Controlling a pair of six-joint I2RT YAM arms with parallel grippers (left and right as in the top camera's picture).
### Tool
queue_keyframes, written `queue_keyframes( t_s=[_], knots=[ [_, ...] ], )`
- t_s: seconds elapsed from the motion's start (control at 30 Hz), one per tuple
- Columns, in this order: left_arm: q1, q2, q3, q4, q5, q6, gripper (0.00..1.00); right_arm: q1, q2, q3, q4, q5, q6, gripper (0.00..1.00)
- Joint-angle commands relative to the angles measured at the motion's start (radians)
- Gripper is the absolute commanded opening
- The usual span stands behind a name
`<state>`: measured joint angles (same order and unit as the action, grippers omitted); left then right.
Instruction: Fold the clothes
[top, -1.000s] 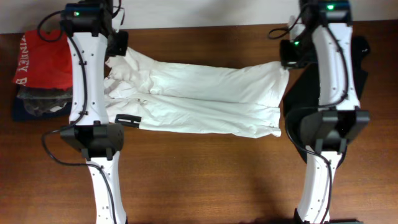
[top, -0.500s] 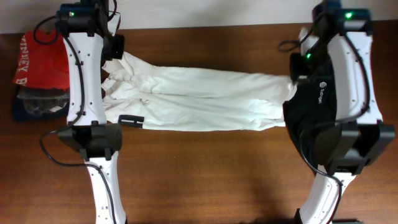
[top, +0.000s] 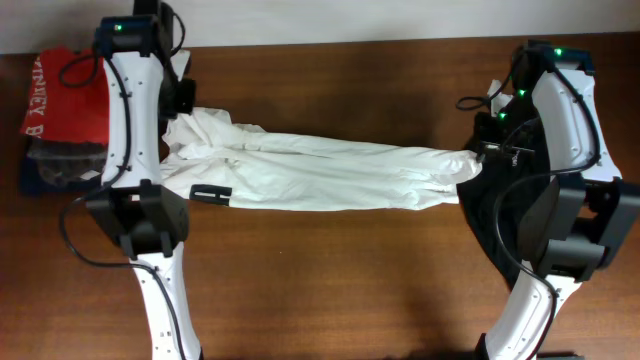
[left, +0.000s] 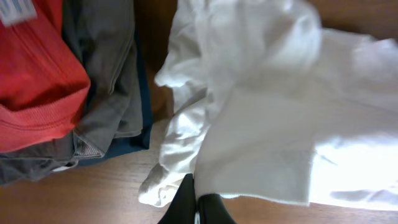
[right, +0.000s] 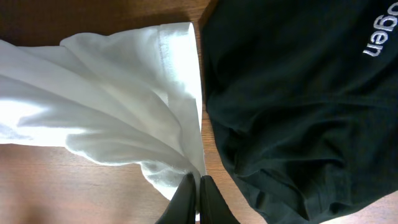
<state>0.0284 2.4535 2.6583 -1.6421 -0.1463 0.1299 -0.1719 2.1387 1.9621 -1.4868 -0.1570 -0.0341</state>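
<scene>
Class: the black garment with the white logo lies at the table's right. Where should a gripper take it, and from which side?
Probably the black garment is best pinched at its rounded edge nearest the white T-shirt, coming from that side. There the cloth ends over bare table; elsewhere it lies as one wrinkled sheet.

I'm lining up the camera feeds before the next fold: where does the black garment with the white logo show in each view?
Overhead: the black garment lies at the right end of the table, largely hidden under the right arm.
Left wrist: not in it.
Right wrist: it fills the right half, logo at the upper right.
Shared landmark: the white T-shirt, whose end lies beside it in both those views.
</scene>
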Motion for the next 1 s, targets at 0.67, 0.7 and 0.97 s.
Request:
queue_keyframes(
  t_s=[0.67, 0.7, 0.97],
  knots=[
    [0.020, -0.017, -0.180, -0.044, -0.011, -0.013, 0.01, -0.005, -0.004, -0.097, 0.007, -0.043, -0.015, 0.04],
    [0.020, -0.017, -0.180, -0.046, -0.011, -0.013, 0.02, -0.005, -0.004, -0.102, 0.007, -0.043, -0.015, 0.04],
    [0.020, -0.017, -0.181, -0.042, -0.012, -0.013, 0.76, -0.005, -0.004, -0.107, 0.003, -0.043, -0.015, 0.63]
  ],
)
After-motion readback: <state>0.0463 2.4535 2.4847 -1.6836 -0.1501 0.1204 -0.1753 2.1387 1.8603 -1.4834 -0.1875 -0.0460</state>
